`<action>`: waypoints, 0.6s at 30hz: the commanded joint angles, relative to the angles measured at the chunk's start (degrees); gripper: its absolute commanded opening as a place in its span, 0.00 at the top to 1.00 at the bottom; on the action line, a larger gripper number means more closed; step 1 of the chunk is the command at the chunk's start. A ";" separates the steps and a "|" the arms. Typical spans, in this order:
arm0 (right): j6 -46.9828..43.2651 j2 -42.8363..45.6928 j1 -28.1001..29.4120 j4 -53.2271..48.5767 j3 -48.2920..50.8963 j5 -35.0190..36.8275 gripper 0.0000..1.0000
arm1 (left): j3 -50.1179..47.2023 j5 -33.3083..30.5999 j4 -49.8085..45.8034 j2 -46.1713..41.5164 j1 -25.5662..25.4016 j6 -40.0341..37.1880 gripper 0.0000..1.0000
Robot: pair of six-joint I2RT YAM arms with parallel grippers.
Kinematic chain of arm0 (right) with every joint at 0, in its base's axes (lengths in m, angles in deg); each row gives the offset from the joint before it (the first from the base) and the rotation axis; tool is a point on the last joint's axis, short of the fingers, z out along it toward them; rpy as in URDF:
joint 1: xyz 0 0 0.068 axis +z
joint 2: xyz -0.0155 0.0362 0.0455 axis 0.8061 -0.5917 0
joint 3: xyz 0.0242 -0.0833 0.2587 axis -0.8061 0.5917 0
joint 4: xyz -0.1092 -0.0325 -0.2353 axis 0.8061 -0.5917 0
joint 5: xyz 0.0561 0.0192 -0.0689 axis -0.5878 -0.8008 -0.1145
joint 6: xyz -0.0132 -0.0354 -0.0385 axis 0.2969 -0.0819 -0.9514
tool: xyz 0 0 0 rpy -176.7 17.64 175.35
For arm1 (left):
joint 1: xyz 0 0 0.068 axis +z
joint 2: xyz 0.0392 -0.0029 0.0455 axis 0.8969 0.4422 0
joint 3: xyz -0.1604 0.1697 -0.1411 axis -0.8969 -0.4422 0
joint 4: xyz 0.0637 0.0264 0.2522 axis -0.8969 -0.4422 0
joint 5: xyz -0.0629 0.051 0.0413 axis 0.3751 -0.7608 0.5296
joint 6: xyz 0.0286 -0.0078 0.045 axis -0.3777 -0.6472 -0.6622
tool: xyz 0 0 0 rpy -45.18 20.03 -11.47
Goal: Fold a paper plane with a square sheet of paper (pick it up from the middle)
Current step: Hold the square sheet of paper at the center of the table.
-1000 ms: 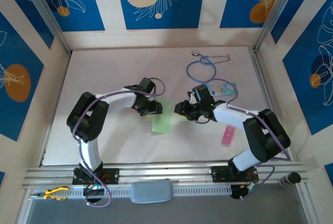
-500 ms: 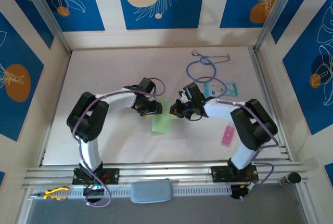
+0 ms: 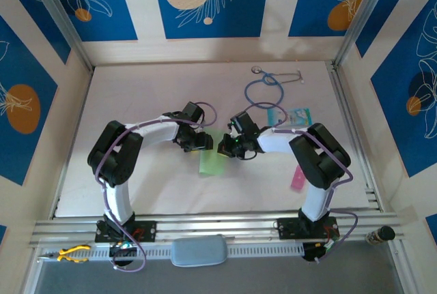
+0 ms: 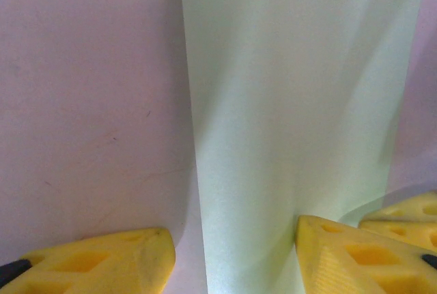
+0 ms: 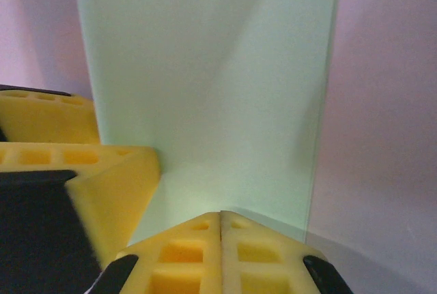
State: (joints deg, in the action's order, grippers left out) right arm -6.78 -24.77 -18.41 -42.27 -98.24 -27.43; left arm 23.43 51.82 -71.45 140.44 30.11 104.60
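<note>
The square sheet of paper (image 3: pixel 212 163) lies folded into a narrow light-green strip at mid-table, flat with a long crease (image 4: pixel 293 103). My left gripper (image 3: pixel 203 142) stands open over the middle of its left edge. One yellow fingertip (image 4: pixel 136 256) is on the bare table beside the sheet and the other (image 4: pixel 328 246) is on the paper. My right gripper (image 3: pixel 222 149) comes in from the right, shut with its pads together and nothing between them. Its tip (image 5: pixel 220 215) touches the paper (image 5: pixel 212 69) close to the left gripper's finger (image 5: pixel 113 171).
A blue stethoscope (image 3: pixel 263 89) lies at the back right of the table. A teal-and-white card (image 3: pixel 298 115) sits behind the right arm, and a small pink strip (image 3: pixel 298 178) lies by the right arm's base. Yellow pliers (image 3: pixel 68 253) rest on the near rail.
My right gripper has moved left onto the paper's right edge and its jaws have shut. The left gripper and the paper have stayed put.
</note>
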 commanded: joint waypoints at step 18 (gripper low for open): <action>-5.18 -2.75 -0.70 -6.19 0.55 3.41 1.00 | -2.50 -2.07 3.46 2.42 -0.62 0.41 0.41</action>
State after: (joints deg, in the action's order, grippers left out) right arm -8.60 -25.73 -17.91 -43.65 -98.92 -25.11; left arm 23.34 51.95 -71.29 139.94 30.09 104.80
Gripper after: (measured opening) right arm 0.045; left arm 0.585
